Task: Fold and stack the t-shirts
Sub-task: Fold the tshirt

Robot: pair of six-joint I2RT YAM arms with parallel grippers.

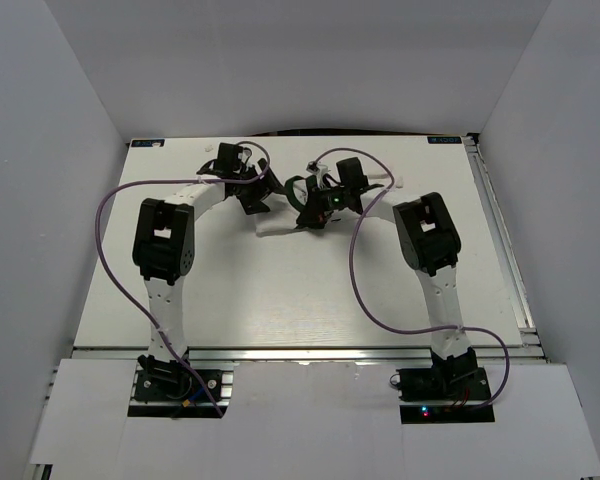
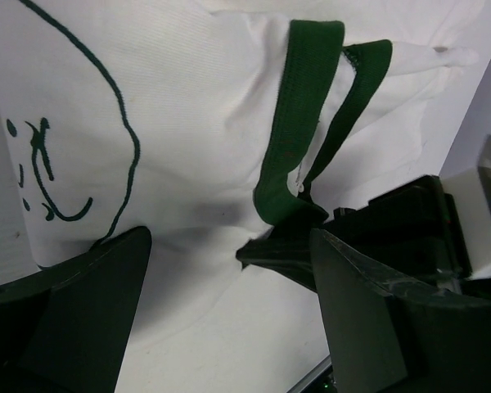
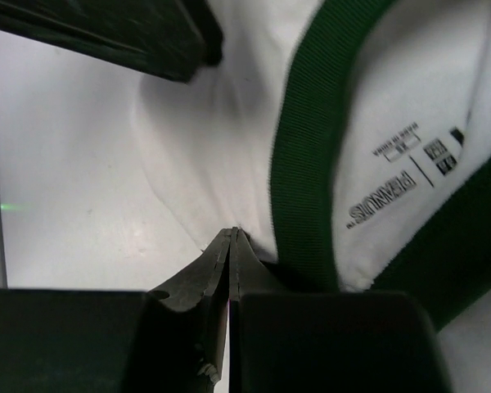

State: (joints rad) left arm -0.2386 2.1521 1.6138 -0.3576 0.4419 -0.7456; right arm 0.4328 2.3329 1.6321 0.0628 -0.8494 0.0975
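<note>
Top view: white t-shirt lies bunched at the far middle of the surface, between the two arms. Left gripper is at its left edge and right gripper is on its right part, by the green collar.

Left wrist view: left gripper is spread wide with nothing between its fingers, just above the t-shirt. The green neck trim is pulled up into the right gripper, which sits close in front. A dark green line drawing is at the left, no readable words.

Right wrist view: right gripper is closed tight, pinching a white fold of the t-shirt just beside the neck trim. The neck label reads "PEANUTS", upside down. The smaller print beside it is too small to read.
</note>
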